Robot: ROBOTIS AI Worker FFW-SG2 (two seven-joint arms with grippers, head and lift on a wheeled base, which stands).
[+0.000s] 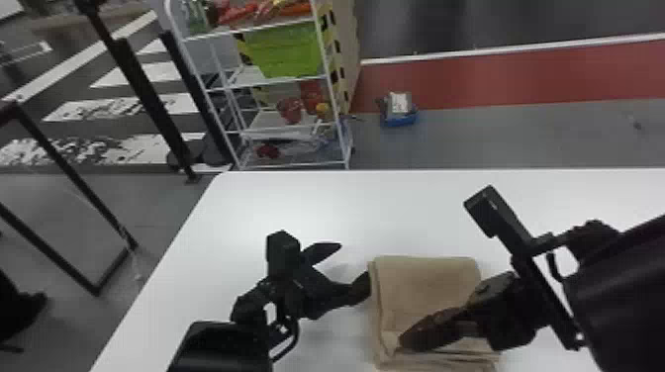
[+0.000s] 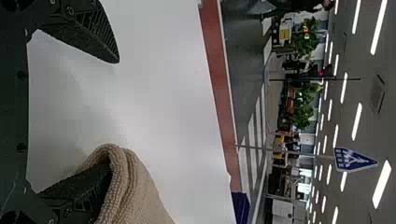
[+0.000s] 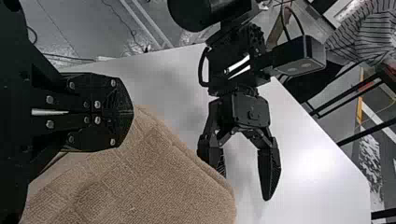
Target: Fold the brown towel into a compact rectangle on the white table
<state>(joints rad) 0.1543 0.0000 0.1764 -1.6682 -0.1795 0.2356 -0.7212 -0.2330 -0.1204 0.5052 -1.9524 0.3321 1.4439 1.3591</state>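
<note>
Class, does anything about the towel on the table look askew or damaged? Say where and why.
The towel looks slightly askew: its layers stick out unevenly along the near edge. No damage is visible.

1. One table (image 1: 297,203).
2. One towel (image 1: 425,279), on the table.
3. Two grippers, both over the table: left gripper (image 1: 355,266) and right gripper (image 1: 409,339).
4. One rack (image 1: 247,28), beyond the table.
5. One green bin (image 1: 287,52), beyond the table.
6. One red floor strip (image 1: 544,79), beyond the table.
7. One blue sign (image 2: 352,160), beyond the table.
</note>
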